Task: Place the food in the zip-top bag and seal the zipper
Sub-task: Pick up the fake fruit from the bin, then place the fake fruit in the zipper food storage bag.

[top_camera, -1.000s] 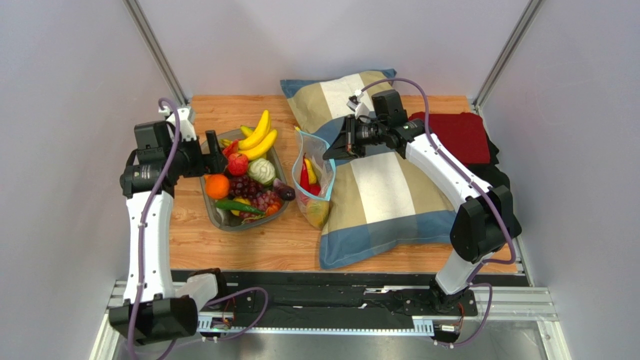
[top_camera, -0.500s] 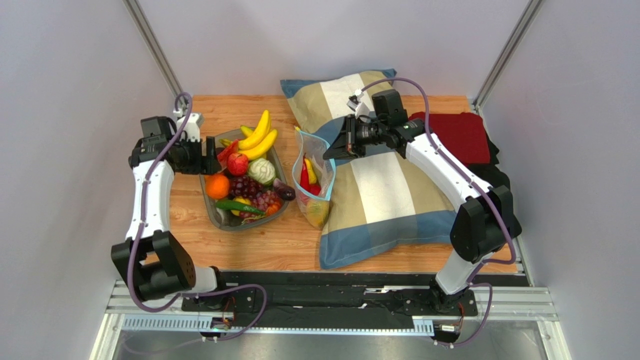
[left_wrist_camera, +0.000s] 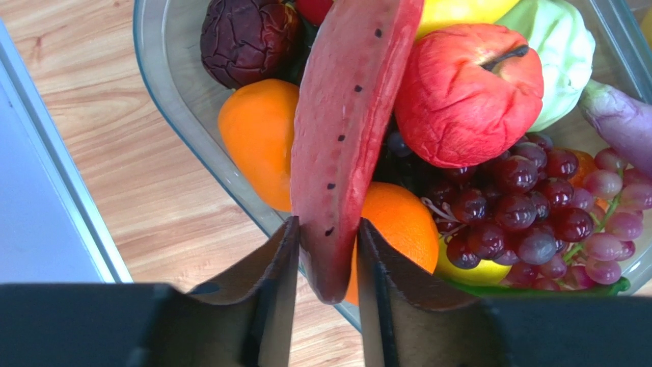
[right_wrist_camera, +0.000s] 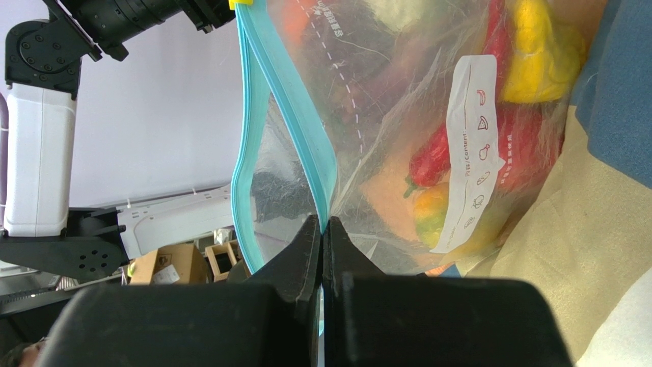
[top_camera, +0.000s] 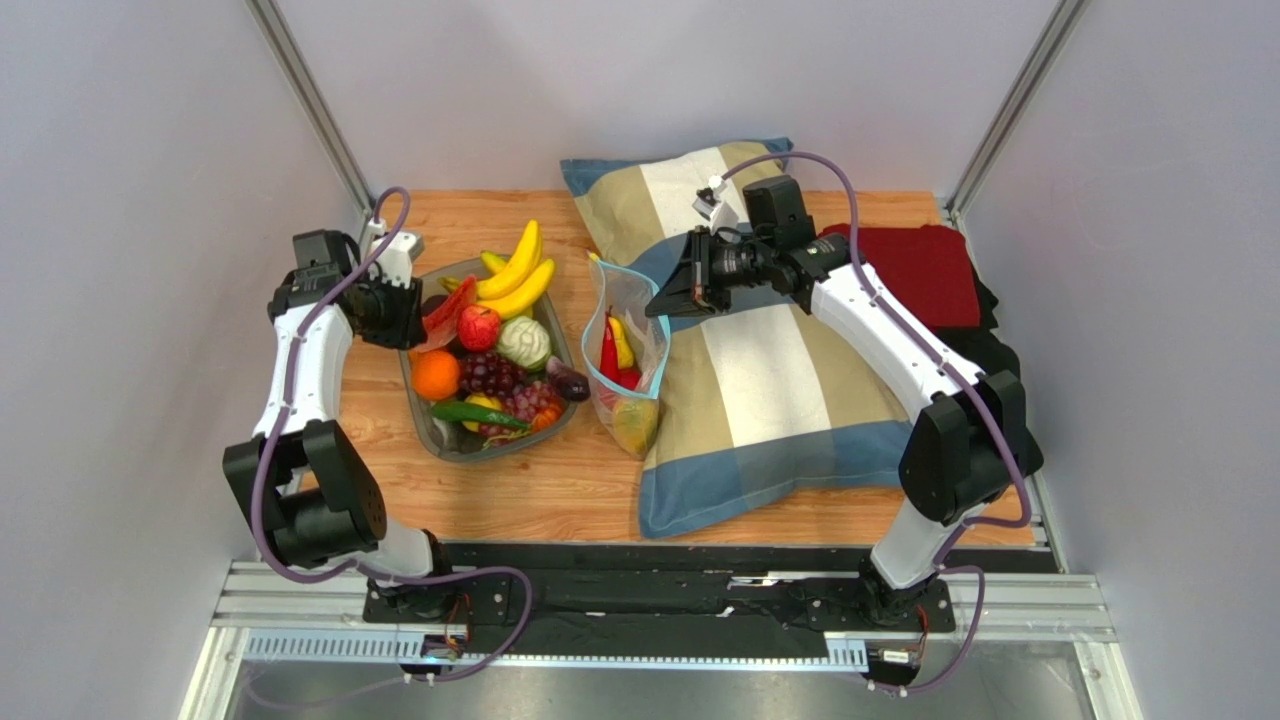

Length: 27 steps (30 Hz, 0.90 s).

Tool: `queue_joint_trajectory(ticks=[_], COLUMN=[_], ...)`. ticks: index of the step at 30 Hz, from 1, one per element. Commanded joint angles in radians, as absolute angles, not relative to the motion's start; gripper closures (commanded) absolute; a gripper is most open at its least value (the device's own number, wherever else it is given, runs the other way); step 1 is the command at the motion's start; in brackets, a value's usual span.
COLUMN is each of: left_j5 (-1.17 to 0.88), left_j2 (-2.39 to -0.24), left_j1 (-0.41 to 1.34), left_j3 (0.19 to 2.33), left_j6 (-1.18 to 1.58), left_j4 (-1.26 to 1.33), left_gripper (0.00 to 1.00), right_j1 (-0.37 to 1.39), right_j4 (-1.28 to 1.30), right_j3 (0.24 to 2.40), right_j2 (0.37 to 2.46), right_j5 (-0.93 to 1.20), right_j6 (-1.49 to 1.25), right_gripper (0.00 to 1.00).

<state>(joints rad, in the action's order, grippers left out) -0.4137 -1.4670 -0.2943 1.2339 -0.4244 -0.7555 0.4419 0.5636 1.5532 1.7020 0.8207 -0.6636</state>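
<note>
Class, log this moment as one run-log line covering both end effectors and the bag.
left end effector: clamped on watermelon slice at dish rim | right end effector: pinching zipper | zip-top bag: open, part-filled

The only writing that can be read is on the white label (right_wrist_camera: 472, 153) of the zip-top bag (right_wrist_camera: 367, 99), seen sideways from the right wrist. It is a line of red print ending in "/Content", the word before the slash too blurred to read, with a column of small red outline pictures alongside. Near the zipper (right_wrist_camera: 293, 115), pale capital letters on the clear plastic are cut off and illegible.
</note>
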Motion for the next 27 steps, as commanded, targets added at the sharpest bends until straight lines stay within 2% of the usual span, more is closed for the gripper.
queue_joint_trajectory(ticks=[1, 4, 6, 7, 14, 17, 18, 22, 27], left_j5=[-0.420, -0.433, -0.433, -0.433, -0.521, -0.557, -0.566, -0.563, -0.690], left_j2=[-1.441, -1.401, -1.376, -1.352, -1.223, -1.204, -1.197, -1.221, -1.207], left_j1=[-0.296, -0.298, -0.296, -0.296, -0.230, -0.089, -0.007, 0.199, 0.239], left_j3=[1.293, 1.298, 1.310, 1.333, 1.558, 1.681, 1.707, 1.729, 1.599], left_j6=[-0.460, -0.463, -0.450, -0.442, -0.327, -0.201, -0.064, 0.134, 0.351], left_j4=[-0.744, -0.758, -0.775, -0.782, -0.987, -1.063, -1.051, -1.066, -1.032], left_gripper=[0.73, 0.87, 0.93, 1.00, 1.00, 1.00, 1.00, 1.00, 1.00], right_j1=[0.440, 0.442, 0.440, 0.439, 0.446, 0.459, 0.463, 0.469, 0.474], right_j4=[0.552, 0.549, 0.549, 0.551, 0.545, 0.538, 0.538, 0.558, 0.566], right_j3=[1.597, 1.595, 1.595, 1.595, 1.595, 1.601, 1.606, 1.626, 1.626], right_j2=[1.712, 1.713, 1.713, 1.712, 1.709, 1.713, 1.713, 1.710, 1.712], right_j5=[0.827, 0.827, 0.824, 0.824, 0.807, 0.799, 0.798, 0.776, 0.738], right_j6=[-0.647, -0.647, -0.647, -0.646, -0.647, -0.650, -0.650, -0.635, -0.621], right_gripper=[1.00, 1.00, 1.00, 1.00, 1.00, 1.00, 1.00, 1.00, 1.00])
